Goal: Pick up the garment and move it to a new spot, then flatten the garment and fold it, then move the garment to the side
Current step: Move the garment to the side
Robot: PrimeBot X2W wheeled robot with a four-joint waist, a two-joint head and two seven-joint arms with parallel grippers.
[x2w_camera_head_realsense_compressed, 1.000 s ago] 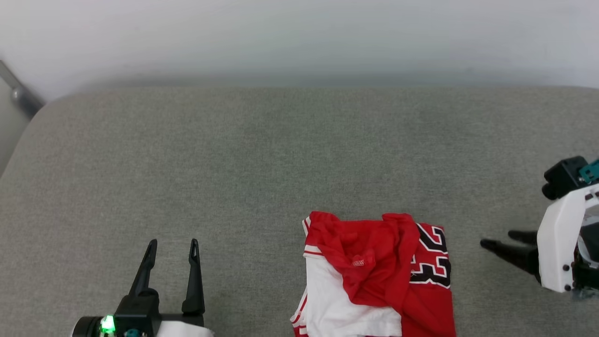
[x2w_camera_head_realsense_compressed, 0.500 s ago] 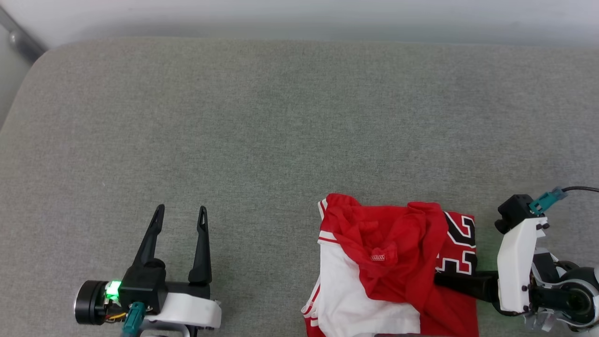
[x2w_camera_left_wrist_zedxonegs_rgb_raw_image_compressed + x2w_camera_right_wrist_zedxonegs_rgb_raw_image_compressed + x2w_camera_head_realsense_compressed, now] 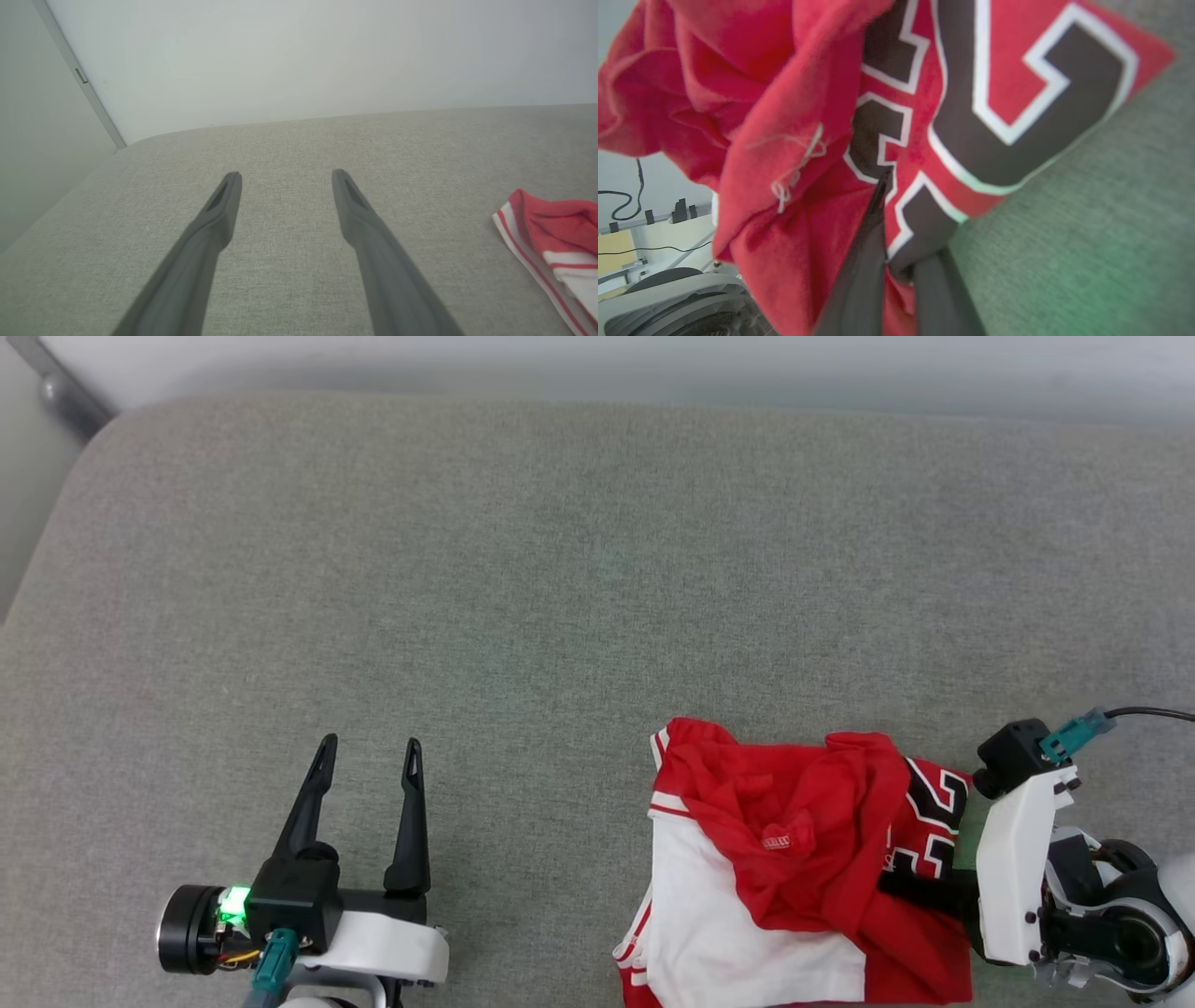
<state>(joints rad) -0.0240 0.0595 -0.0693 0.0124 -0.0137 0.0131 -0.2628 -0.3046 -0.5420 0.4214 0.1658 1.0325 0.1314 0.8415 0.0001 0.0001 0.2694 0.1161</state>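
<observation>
Our right tool (image 3: 889, 885) pinches the garment (image 3: 794, 840), its tips hidden in folds; our left tool (image 3: 369, 747) gapes empty.

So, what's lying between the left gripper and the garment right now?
Nothing but bare grey upholstery lies between the left gripper and the garment, as the head view shows; the left wrist view agrees.

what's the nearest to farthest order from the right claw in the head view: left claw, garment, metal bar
1. garment, near right, pinched in the shut right claw.
2. left claw, near left, open.
3. metal bar, far left corner of the view.
</observation>
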